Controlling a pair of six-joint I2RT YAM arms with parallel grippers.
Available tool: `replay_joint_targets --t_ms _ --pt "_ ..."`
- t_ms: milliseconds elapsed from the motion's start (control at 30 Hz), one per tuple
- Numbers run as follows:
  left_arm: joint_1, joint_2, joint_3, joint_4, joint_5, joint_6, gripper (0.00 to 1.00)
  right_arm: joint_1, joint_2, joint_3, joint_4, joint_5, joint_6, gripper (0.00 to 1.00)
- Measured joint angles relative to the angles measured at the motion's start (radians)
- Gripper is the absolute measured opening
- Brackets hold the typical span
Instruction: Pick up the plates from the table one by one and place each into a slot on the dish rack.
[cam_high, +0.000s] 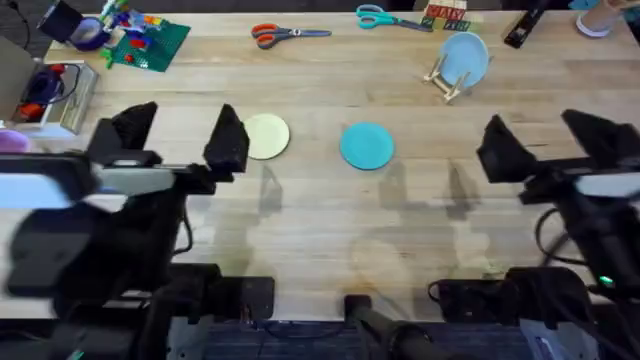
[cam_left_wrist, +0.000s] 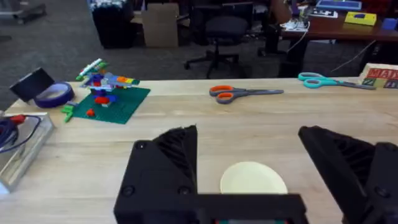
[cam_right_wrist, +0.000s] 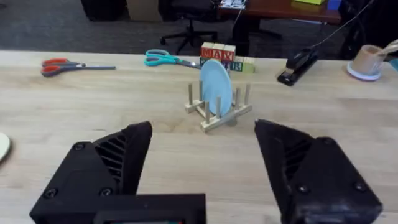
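A pale yellow plate (cam_high: 266, 137) lies flat on the table (cam_high: 320, 230), just right of my left gripper (cam_high: 181, 136). That gripper hovers open and holds nothing. In the left wrist view the yellow plate (cam_left_wrist: 253, 178) lies on the wood between the open left gripper's (cam_left_wrist: 249, 135) fingers. A teal plate (cam_high: 367, 145) lies flat near the table's middle. A light blue plate (cam_high: 465, 57) stands on edge in a slot of the dish rack (cam_high: 445, 82) at the back right. The right wrist view shows this plate (cam_right_wrist: 216, 86) in the rack (cam_right_wrist: 219, 117). My right gripper (cam_high: 550, 146) (cam_right_wrist: 204, 133) hangs open and empty, short of the rack.
Orange scissors (cam_high: 288, 34) and teal scissors (cam_high: 385, 17) lie along the far edge. Letter blocks (cam_high: 446, 14) and a black stapler (cam_high: 522, 30) sit behind the rack. A green brick plate with toys (cam_high: 147, 41), a tape roll (cam_high: 88, 35) and a clear box (cam_high: 50, 95) are at the back left.
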Motion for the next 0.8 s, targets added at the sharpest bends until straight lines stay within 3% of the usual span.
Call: replay_joint_targets --t_ms 200,400,800 --pt "0.0 0.051 0.235 -0.263 0.0 -0.069 0.993 0.0 0.003 0.17 -0.132 0.0 0.0 0.994" --pt "0.0 0.214 0.48 -0.456 0.024 -0.118 0.993 0.0 0.082 0.335 -0.217 0.0 0.0 0.995" --pt "0.0 0.68 0.984 -0.837 0.051 -0.136 0.993 0.0 0.473 0.654 -0.436 -0.005 0.0 0.993"
